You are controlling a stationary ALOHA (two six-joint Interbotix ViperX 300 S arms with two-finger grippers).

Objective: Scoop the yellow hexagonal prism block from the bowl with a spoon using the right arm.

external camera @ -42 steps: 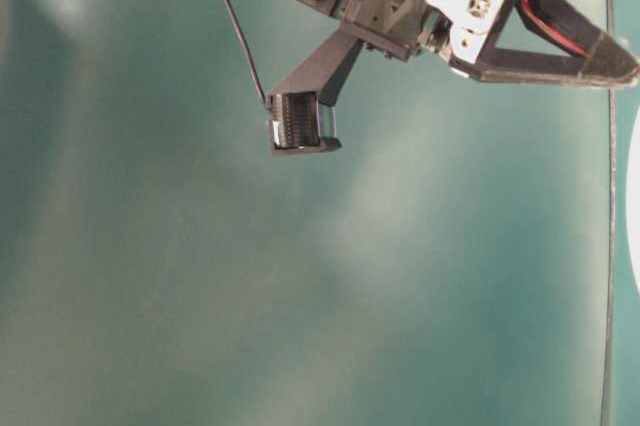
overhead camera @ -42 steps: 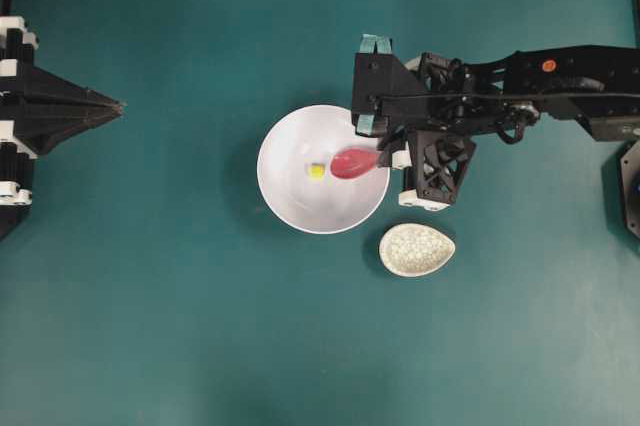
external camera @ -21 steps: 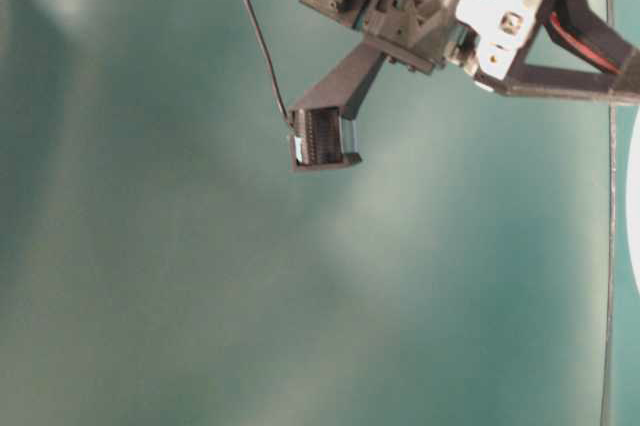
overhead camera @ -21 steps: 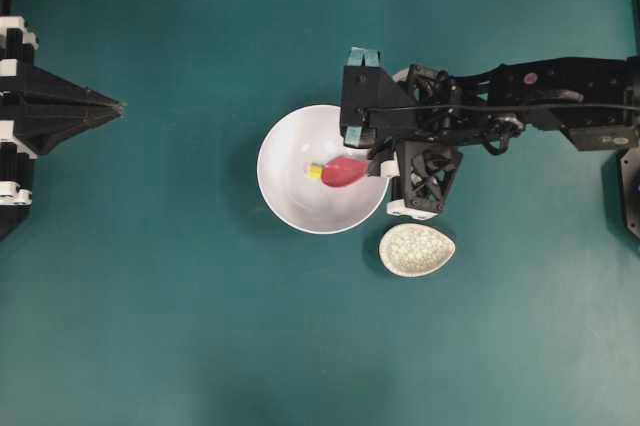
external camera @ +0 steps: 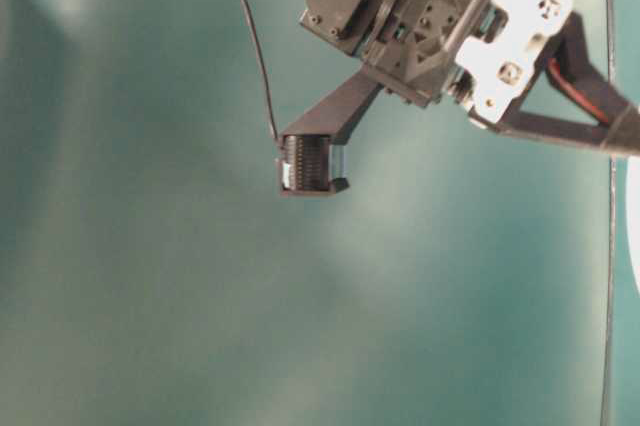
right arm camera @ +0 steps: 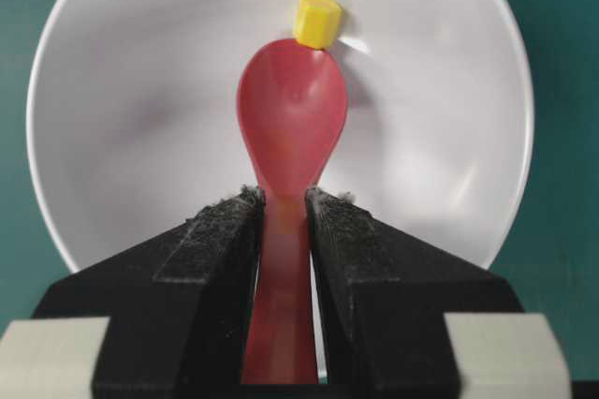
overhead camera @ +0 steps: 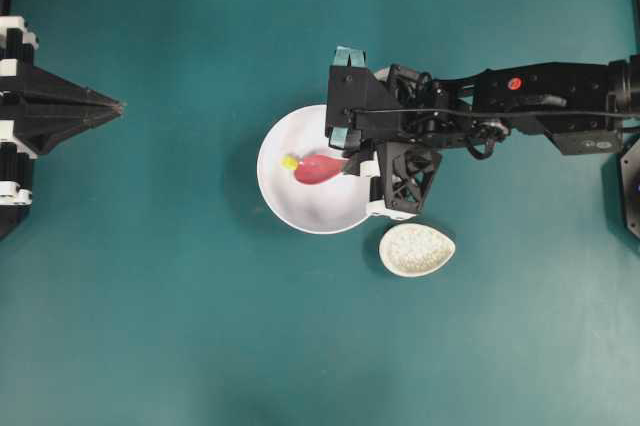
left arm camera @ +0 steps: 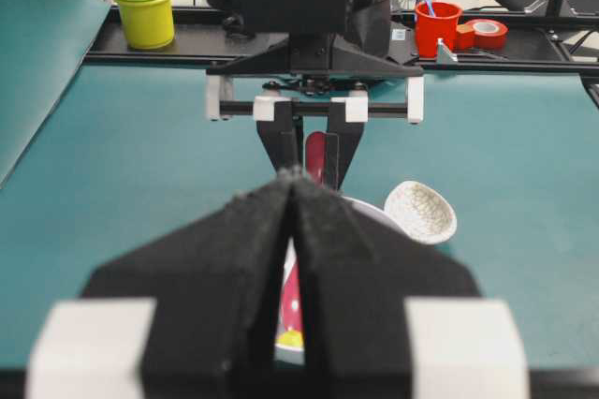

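Since a second ago the right gripper [right arm camera: 283,221], clamped on the spoon [right arm camera: 290,137] handle, has pushed farther over the bowl [right arm camera: 122,90], so the yellow hexagonal prism block [right arm camera: 318,21] sits straight ahead, touching the scoop's tip.

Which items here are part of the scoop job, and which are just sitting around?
In the job:
- right gripper, shut on the spoon
- yellow block, at the spoon's tip, not in the scoop
- white bowl

Lying about:
- speckled spoon rest
- stacked cups
- red cup
- tape roll
- left gripper, shut, idle
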